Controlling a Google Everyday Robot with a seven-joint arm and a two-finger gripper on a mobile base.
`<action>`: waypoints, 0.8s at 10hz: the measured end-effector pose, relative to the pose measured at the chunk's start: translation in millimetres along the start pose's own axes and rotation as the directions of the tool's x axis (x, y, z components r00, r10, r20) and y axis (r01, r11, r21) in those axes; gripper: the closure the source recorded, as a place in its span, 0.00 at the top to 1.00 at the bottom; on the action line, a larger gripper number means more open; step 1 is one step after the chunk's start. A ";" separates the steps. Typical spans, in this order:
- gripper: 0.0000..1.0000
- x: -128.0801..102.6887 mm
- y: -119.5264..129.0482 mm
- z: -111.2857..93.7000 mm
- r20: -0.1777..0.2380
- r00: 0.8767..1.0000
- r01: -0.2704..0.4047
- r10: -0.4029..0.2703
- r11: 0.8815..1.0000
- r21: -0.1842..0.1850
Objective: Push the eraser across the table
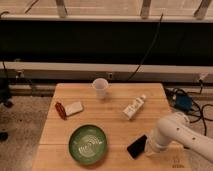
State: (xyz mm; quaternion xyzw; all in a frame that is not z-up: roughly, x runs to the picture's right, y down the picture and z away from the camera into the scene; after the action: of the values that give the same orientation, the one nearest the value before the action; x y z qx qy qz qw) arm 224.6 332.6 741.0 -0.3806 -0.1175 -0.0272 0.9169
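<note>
The eraser [136, 146] is a small flat black block lying on the light-brown wooden table [112, 117], near the front edge, right of the green bowl. My gripper [150, 148] is at the end of the white arm [180, 135] that comes in from the right. It sits low on the table right against the eraser's right end. The arm's wrist hides most of the gripper.
A green bowl [88, 144] stands at the front left of the eraser. A white cup [100, 88] stands at the back centre. A small white bottle [134, 107] lies right of centre. A white block [74, 108] and a red-brown object [60, 110] lie at the left.
</note>
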 end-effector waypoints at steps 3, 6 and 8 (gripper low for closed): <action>0.02 -7.5 -1.6 1.6 0.001 1.000 0.026 -0.026 1.000 0.000; 0.02 -13.4 -2.5 2.9 0.001 0.999 0.049 -0.049 0.999 -0.001; 0.02 -15.9 -2.8 3.4 0.001 0.998 0.059 -0.059 0.998 -0.001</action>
State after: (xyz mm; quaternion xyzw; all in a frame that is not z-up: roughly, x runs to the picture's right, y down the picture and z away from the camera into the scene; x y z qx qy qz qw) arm 208.1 332.4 741.5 -0.3774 -0.1291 -0.0543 0.9154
